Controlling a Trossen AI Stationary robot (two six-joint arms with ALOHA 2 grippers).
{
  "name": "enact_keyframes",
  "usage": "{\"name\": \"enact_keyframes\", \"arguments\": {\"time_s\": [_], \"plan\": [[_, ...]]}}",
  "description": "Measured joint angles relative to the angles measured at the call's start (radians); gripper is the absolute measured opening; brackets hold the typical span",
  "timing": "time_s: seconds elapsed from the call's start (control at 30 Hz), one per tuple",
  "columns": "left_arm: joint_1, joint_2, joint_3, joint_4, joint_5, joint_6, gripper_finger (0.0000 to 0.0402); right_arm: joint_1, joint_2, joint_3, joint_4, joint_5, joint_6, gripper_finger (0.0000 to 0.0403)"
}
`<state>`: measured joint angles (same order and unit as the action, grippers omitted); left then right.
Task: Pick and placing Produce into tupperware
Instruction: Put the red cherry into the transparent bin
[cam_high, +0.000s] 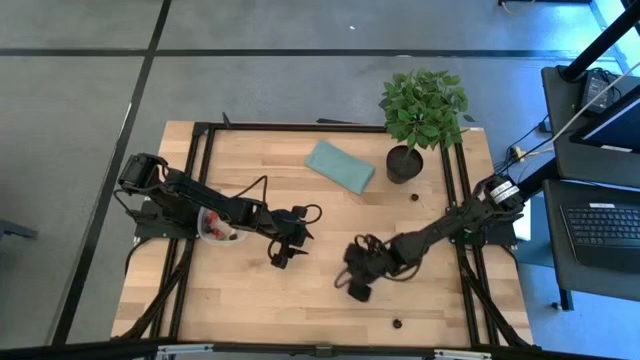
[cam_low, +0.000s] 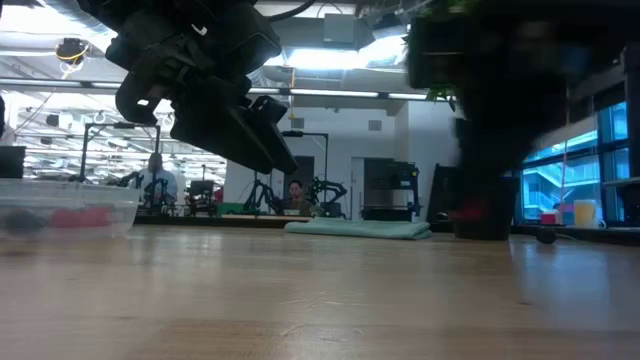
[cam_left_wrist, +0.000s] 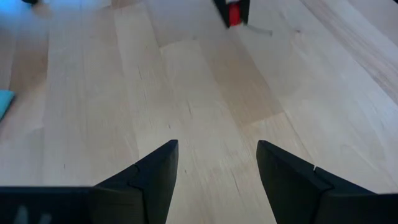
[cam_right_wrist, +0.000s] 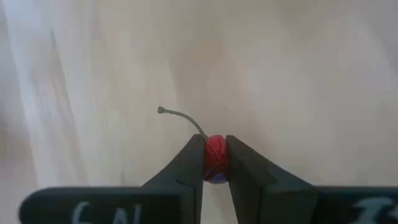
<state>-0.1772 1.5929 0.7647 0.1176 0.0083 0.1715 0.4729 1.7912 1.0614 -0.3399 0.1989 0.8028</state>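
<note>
Tupperware (cam_high: 215, 227) sits by the table's left edge, well left of your right gripper (cam_right_wrist: 215, 163), clamped on a red berry (cam_right_wrist: 216, 155). Your left gripper (cam_left_wrist: 217, 174), fingers apart and empty, is nearer it.

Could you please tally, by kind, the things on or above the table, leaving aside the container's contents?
Dark berries loose on the table: 2
Red cherry, held by the right gripper (left gripper empty): 1
Tupperware: 1
Teal pad: 1
Potted plant: 1
Total: 6
</note>
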Motion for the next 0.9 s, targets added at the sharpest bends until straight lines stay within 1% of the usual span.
{"name": "enact_keyframes", "arguments": {"time_s": [0.1,0.23,0.3,0.37,0.43,0.53,0.67,0.9], "plan": [[-0.001,0.0,0.0,0.007,-0.039,0.049,0.021,-0.038,0.0,0.002,0.079,0.054,-0.036,0.0058],[-0.014,0.0,0.0,0.003,-0.153,0.244,0.021,-0.073,-0.004,0.004,0.167,0.07,-0.164,0.0058],[-0.019,0.0,0.0,0.003,-0.2,0.313,0.021,-0.085,-0.016,0.004,0.197,0.09,-0.216,0.0058],[-0.025,0.0,0.0,0.006,-0.231,0.371,0.021,-0.093,-0.03,0.004,0.221,0.139,-0.257,0.0057],[-0.03,0.0,0.0,0.015,-0.235,0.405,0.021,-0.1,-0.041,0.004,0.228,0.184,-0.291,0.0057],[-0.038,0.0,0.0,0.022,-0.234,0.415,0.021,-0.115,-0.049,0.004,0.271,0.209,-0.319,0.0057],[-0.038,0.0,0.0,0.028,-0.231,0.407,0.021,-0.133,-0.05,0.004,0.314,0.21,-0.31,0.0057],[-0.041,0.0,0.0,0.028,-0.227,0.291,0.021,-0.137,-0.05,0.003,0.341,0.2,-0.276,0.0057]]}}
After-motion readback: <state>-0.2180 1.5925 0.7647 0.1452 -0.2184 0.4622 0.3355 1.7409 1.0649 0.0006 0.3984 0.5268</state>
